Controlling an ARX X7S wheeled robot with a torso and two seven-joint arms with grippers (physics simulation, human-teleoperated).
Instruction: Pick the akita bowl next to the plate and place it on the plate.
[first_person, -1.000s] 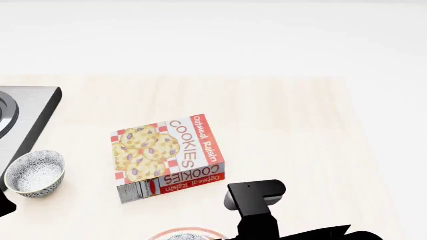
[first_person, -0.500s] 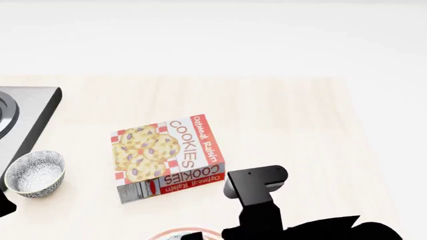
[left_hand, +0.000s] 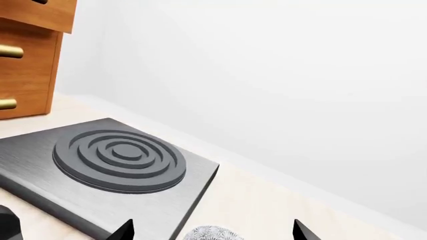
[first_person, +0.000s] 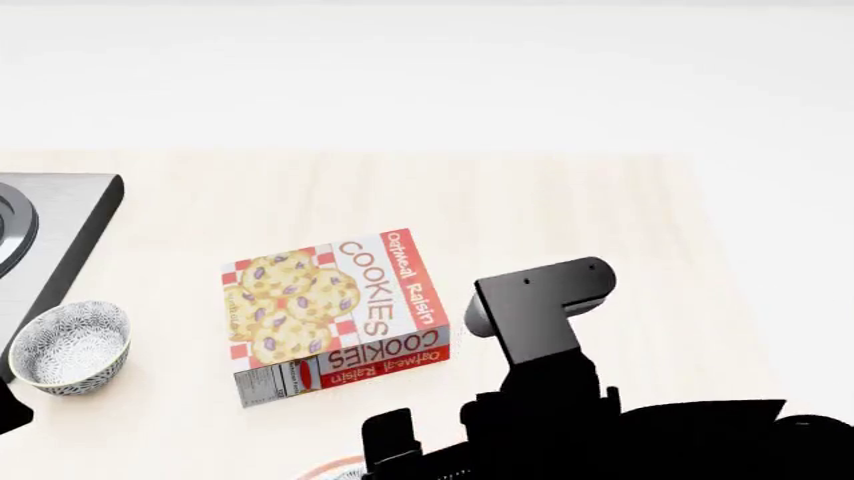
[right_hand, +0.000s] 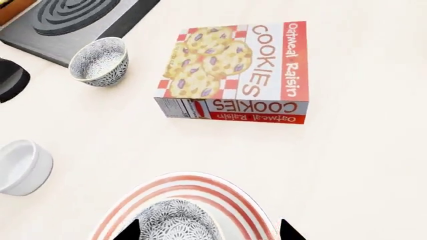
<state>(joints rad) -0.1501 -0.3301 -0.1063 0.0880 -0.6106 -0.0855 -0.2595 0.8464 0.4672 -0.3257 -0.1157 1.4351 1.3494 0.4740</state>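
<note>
An akita bowl (right_hand: 175, 222), grey-and-white speckled, sits on the plate (right_hand: 233, 197), a white plate with red rings. My right gripper (right_hand: 208, 231) hovers over it, open, with one dark fingertip on each side of the bowl. In the head view only a sliver of the plate (first_person: 334, 470) shows under the right arm (first_person: 541, 320). A second, identical bowl (first_person: 70, 345) (right_hand: 100, 61) stands by the stove's corner. My left gripper (left_hand: 213, 231) is open, well away from that bowl (left_hand: 210, 233).
An oatmeal raisin cookie box (first_person: 334, 315) (right_hand: 237, 75) lies flat mid-table, between the plate and the far edge. A dark stove (left_hand: 113, 160) (first_person: 54, 230) sits at the left. A plain white cup (right_hand: 23, 167) stands left of the plate. A wooden cabinet (left_hand: 27, 55) stands beyond the stove.
The right arm has risen and shifted right in the head view, showing more of itself and covering most of the plate's sliver. The bowl by the stove and the box have not moved.
</note>
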